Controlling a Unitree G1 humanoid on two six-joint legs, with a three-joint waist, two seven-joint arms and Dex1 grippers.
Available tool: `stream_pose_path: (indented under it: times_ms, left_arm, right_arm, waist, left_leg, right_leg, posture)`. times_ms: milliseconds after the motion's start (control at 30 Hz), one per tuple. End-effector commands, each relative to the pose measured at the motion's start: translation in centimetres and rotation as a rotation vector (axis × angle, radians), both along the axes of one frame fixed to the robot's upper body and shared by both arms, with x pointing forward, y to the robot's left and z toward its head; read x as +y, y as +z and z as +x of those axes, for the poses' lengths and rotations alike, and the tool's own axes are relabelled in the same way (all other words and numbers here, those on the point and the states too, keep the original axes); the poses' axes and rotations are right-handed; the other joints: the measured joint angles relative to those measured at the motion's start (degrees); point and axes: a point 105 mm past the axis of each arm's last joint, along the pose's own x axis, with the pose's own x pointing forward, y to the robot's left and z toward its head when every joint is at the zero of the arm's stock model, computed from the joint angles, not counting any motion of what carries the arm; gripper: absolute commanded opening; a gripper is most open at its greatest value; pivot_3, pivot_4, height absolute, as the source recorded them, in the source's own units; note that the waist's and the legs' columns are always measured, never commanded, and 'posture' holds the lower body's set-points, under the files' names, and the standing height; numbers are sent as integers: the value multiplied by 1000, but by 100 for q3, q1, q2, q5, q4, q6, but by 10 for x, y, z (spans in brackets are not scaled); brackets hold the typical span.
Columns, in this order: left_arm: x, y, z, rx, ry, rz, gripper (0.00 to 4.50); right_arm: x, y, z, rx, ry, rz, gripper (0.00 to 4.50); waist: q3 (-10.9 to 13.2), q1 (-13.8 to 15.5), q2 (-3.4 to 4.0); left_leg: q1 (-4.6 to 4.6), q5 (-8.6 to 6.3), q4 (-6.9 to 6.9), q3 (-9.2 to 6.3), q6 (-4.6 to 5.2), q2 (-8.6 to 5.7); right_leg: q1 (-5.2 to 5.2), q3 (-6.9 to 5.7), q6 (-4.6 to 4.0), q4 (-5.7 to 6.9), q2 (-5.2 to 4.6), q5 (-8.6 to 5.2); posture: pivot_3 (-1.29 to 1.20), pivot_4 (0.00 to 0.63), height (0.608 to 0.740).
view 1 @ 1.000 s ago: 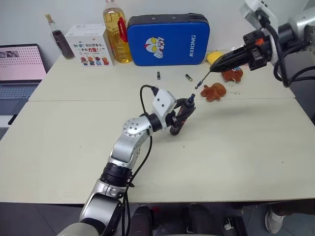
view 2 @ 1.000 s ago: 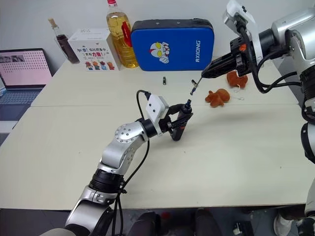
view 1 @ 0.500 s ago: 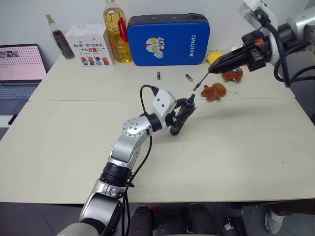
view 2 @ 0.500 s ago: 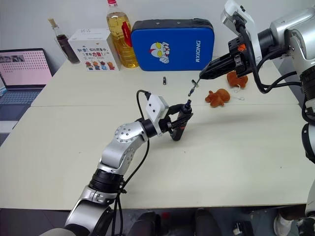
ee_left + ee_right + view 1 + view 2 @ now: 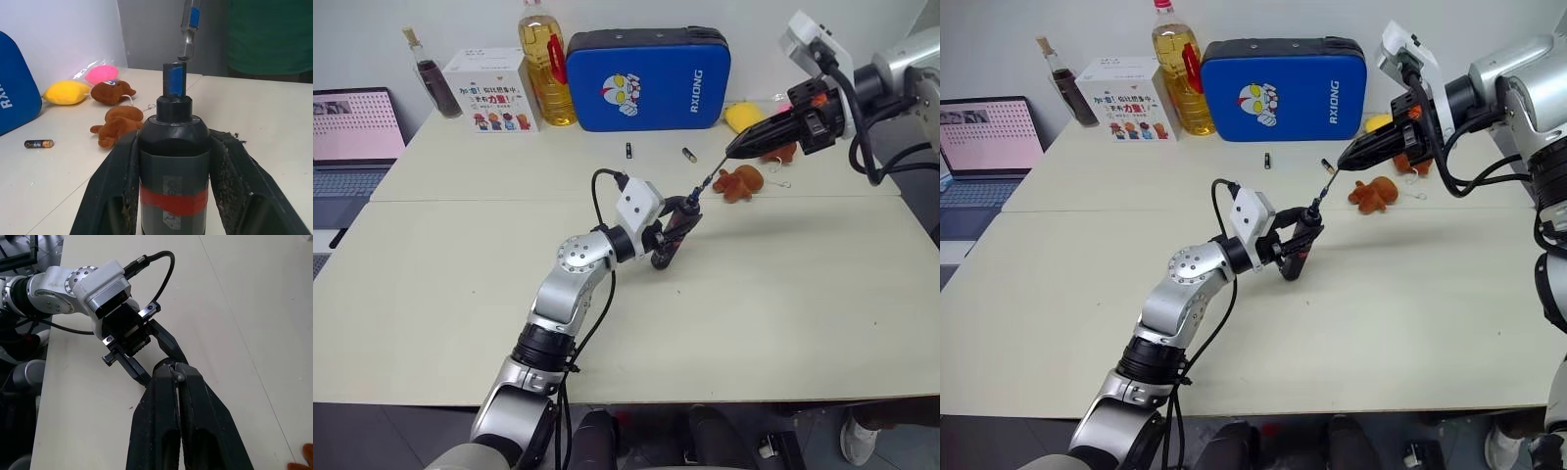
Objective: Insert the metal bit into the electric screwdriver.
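Silver-grey metal bit (image 5: 1328,180) just above centre frame, pinched in right gripper (image 5: 1344,164), tip hovering just over blue tip of electric screwdriver (image 5: 1300,241). Screwdriver clamped near-upright in left gripper (image 5: 1293,240), mid-frame above the cream counter (image 5: 1410,294).

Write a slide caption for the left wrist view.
Left tool grips the electric screwdriver upright; the metal bit hangs just above its blue tip.

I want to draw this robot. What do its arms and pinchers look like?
Both arms are shiny silver metal with round joints and black bands. A white boxy block sits on each wrist, with a looping black cable. The left gripper and right gripper each have two long black fingers. The right wrist has small orange bits.
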Motion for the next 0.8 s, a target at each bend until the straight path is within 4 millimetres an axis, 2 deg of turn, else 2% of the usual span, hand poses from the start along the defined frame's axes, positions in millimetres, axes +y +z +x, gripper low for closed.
stream_pose_path:
  times_ms: [33,233,800]
  left_arm:
    - [0,-1,-1,7,-5,4,1636]
    - [0,-2,-2,7,-7,5,1636]
    - [0,-1,-3,8,-7,4,1636]
  right_arm:
    - [0,7,-10,19,81,10,59]
    - [2,11,-9,10,80,19,59]
    - [4,6,-8,17,87,17,59]
  waist:
    - [0,0,0]
    - [0,-1,0]
    - [0,-3,1]
  left_leg:
    - [0,0,0,0,0,0]
    - [1,0,0,0,0,0]
    - [1,0,0,1,0,1]
  right_leg:
    - [0,0,0,0,0,0]
    - [0,1,0,0,0,0]
    - [0,0,0,1,0,0]
  posture:
    - [0,150,740]
    - [0,150,740]
    - [0,150,740]
